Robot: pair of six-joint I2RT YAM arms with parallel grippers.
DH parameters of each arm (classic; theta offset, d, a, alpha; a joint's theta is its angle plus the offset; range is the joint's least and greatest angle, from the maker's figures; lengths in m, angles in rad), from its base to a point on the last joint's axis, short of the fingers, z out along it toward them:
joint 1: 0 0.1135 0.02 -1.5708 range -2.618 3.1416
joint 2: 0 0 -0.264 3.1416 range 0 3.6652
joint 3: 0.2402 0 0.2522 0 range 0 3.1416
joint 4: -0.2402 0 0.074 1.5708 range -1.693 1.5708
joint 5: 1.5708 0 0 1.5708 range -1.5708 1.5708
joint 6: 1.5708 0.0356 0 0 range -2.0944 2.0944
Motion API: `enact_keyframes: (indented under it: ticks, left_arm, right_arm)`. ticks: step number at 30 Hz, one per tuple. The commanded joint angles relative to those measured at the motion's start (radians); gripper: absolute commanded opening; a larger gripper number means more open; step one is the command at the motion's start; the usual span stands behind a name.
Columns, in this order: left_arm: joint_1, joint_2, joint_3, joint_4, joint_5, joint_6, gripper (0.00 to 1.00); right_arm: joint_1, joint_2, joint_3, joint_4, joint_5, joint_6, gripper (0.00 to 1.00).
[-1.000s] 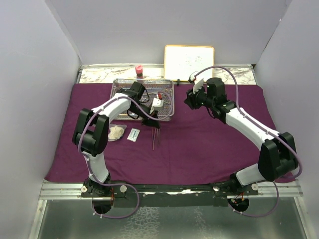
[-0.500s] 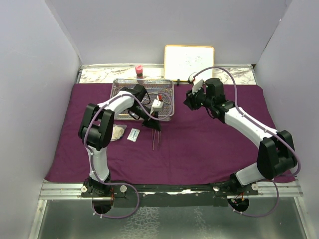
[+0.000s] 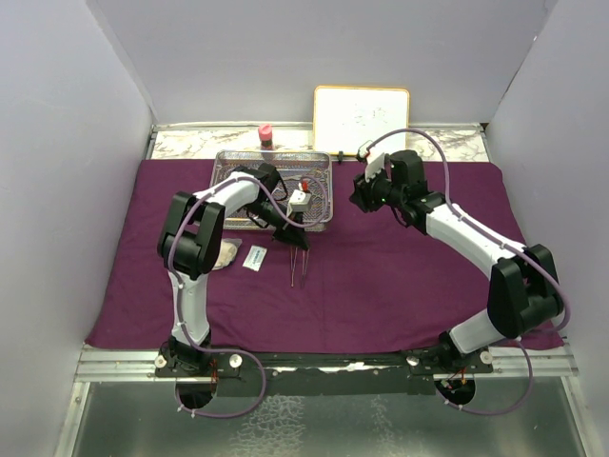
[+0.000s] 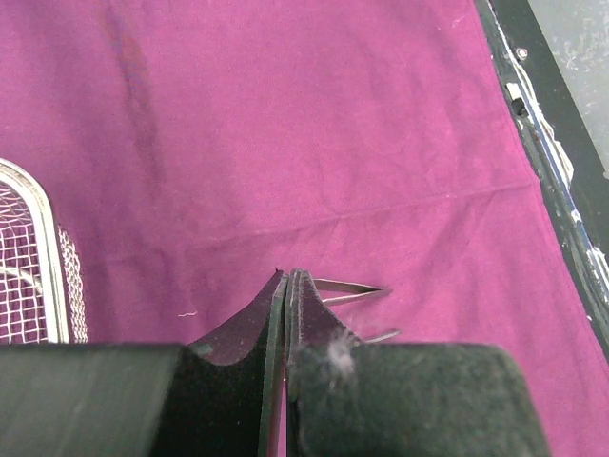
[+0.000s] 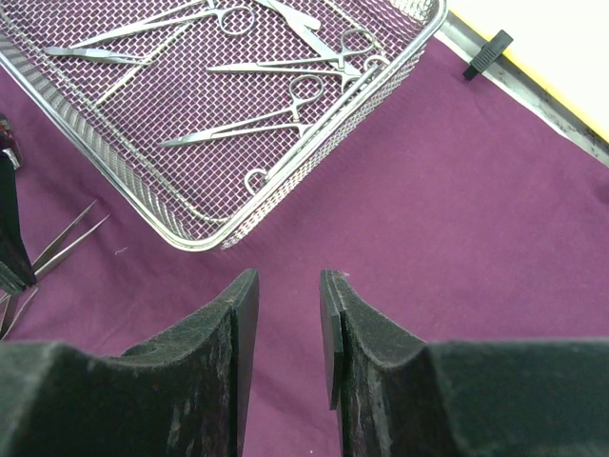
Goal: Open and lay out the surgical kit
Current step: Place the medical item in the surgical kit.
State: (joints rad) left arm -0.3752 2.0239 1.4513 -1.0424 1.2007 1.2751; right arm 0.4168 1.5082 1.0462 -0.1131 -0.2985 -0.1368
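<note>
Forceps (image 4: pixel 347 288) held by closed left hand (image 4: pixel 286 281); right hand (image 5: pixel 288 278) parted.

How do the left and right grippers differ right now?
The left gripper has its jaws pressed shut; the right gripper has its jaws apart with nothing between them. The left gripper holds the forceps over the purple cloth; the right gripper faces a corner of the mesh tray. Both hang over the purple cloth.
</note>
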Motion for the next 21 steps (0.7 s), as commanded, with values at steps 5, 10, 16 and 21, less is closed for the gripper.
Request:
enact_keyframes:
  ticks: [5,10,16,21]
  left_arm:
    - [0.012,0.048,0.045,-0.019,0.048,0.065,0.01]
    - [0.018,0.057,0.046,-0.019,0.028,0.078,0.02]
    - [0.019,0.071,0.048,-0.019,0.001,0.098,0.04]
    - [0.019,0.078,0.041,-0.016,-0.018,0.119,0.05]
  right_arm:
    - [-0.007,0.023,0.028,-0.009,-0.022,-0.015,0.32]
    - [-0.007,0.028,0.030,-0.010,-0.025,-0.016,0.31]
    - [-0.007,0.035,0.034,-0.014,-0.027,-0.016,0.31]
    - [-0.007,0.034,0.034,-0.014,-0.028,-0.017,0.31]
